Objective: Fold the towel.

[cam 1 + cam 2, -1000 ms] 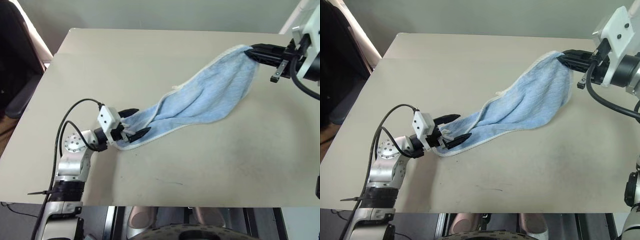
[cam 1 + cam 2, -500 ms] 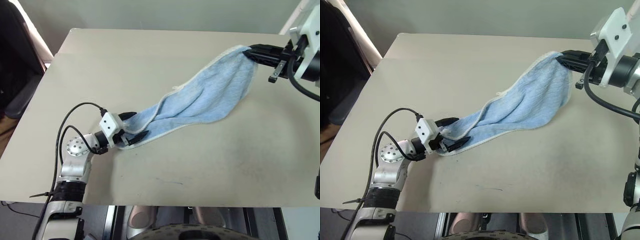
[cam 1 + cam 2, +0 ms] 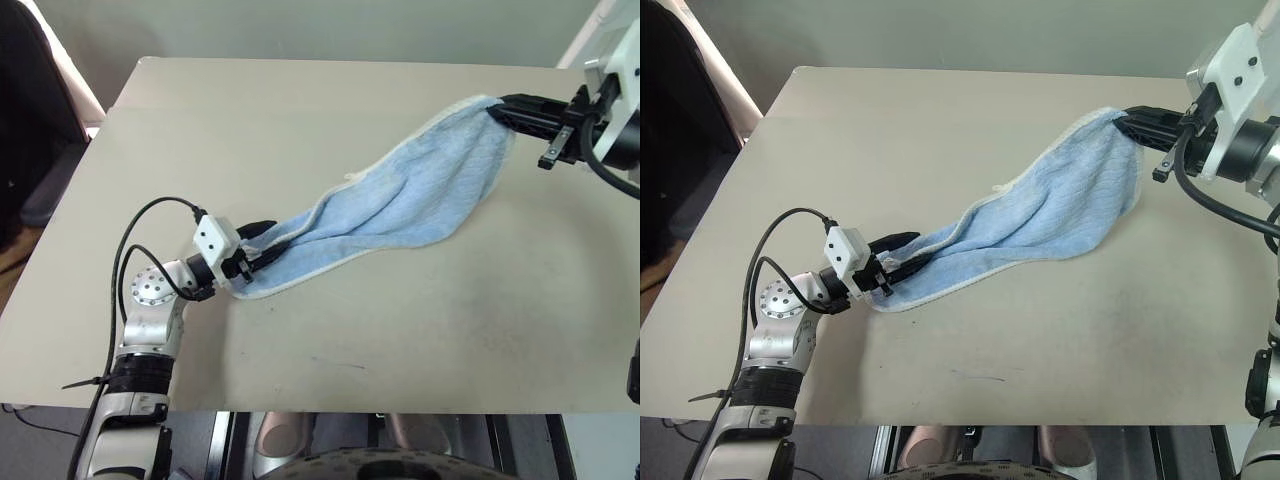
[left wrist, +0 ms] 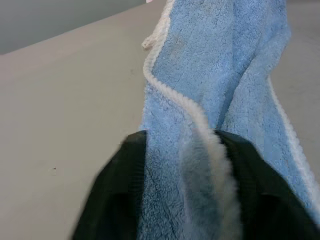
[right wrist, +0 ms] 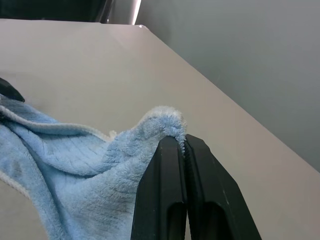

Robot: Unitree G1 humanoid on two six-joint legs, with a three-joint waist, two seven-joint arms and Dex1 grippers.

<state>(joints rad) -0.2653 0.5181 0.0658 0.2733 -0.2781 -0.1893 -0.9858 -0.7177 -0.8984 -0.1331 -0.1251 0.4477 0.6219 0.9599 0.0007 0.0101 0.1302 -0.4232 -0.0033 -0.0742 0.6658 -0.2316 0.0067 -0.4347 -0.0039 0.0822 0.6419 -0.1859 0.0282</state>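
Towel (image 3: 410, 195) stretched slantwise over the table (image 3: 300, 120), sagging between both claws. Right claw (image 3: 1132, 124) clenched on the raised far corner; left claw (image 3: 262, 252) closing on the near end low over the tabletop.

Head stereo pair: high vantage, facing forward and down over table (image 3: 330, 120); both eyes share whole tabletop, right eye offset slightly sideways. Left wrist camera: low, near level, very close behind left gripper (image 4: 181, 186), looking along towel (image 4: 220, 65). Right wrist camera: close behind right gripper (image 5: 184, 150), looking across table edge toward wall.
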